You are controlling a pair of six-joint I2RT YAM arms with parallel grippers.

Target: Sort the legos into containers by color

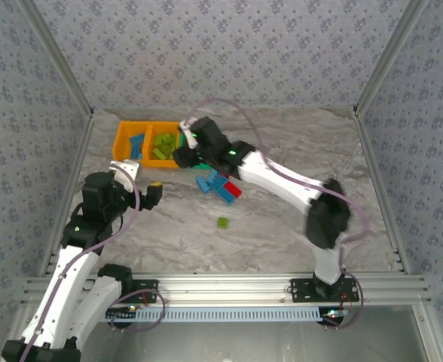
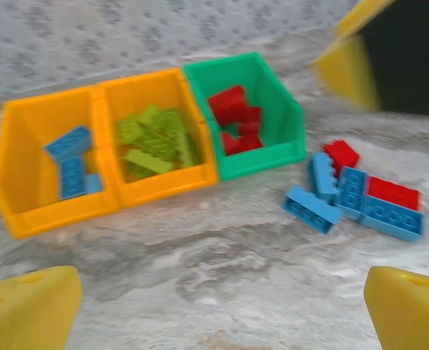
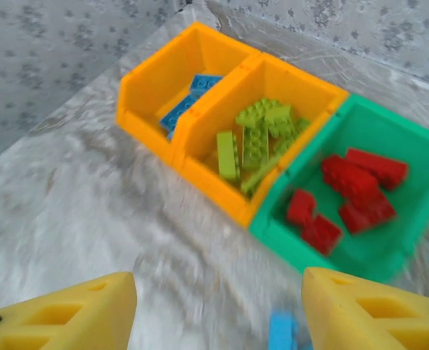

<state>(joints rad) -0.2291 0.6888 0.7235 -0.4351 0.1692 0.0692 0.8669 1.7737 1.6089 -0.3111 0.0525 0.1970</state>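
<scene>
Several loose bricks [image 2: 352, 191], blue and red, lie just on the near side of the green bin [image 2: 273, 157], almost under the right claw [image 3: 216, 288], which hangs parted and empty. The left claw [image 2: 220, 288], spread wide and empty, is farther off.

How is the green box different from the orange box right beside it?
The green bin holds red bricks; the middle orange bin holds lime bricks. The green bin ends the row; the middle orange bin sits between two others. Both are open-topped, alike in shape, and joined.
</scene>
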